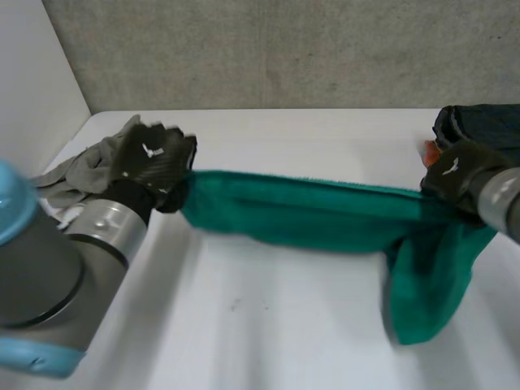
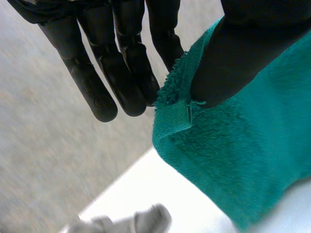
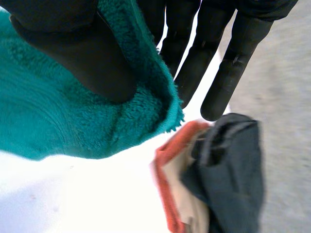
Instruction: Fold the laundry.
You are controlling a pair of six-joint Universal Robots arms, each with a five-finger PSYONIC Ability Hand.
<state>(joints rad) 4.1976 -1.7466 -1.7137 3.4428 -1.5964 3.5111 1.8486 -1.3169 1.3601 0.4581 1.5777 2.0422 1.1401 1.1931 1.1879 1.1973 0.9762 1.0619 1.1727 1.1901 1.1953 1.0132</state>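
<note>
Surface: white table [image 1: 268, 325], grey speckled wall [image 1: 284, 49] behind it, plain white side wall at the table's left.
Left hand [image 1: 154, 162]: raised over the table's left side. In its wrist view the thumb [image 2: 233, 63] presses the cloth's edge against the innermost finger; the other fingers [image 2: 97, 87] lie straight beside it, clear of the cloth. Pinch grip on the towel.
Right hand [image 1: 455, 175]: at the table's right side. In its wrist view the thumb [image 3: 82, 53] clamps the towel's edge against the fingers [image 3: 233, 68], which are straight. Pinch grip on the towel as well.
Markings: small white mark [image 1: 150, 149] on the back of each hand, too small to read.
Green towel [image 1: 309, 215]: teal terry cloth with a looped pile and a flat hemmed edge, seen in the left wrist view. It is stretched between the two hands as a narrow bunched band above the table. Below the right hand a slack part hangs down in a loose fold.
Grey cloth [image 1: 85, 171]: crumpled, on the table just behind the left hand.
Dark cloth [image 1: 479, 126]: heaped at the far right, just behind the right hand.
Orange cloth [image 3: 167, 184]: beside the dark heap, touching it, with a beige cloth [image 3: 189, 204] between them.
</note>
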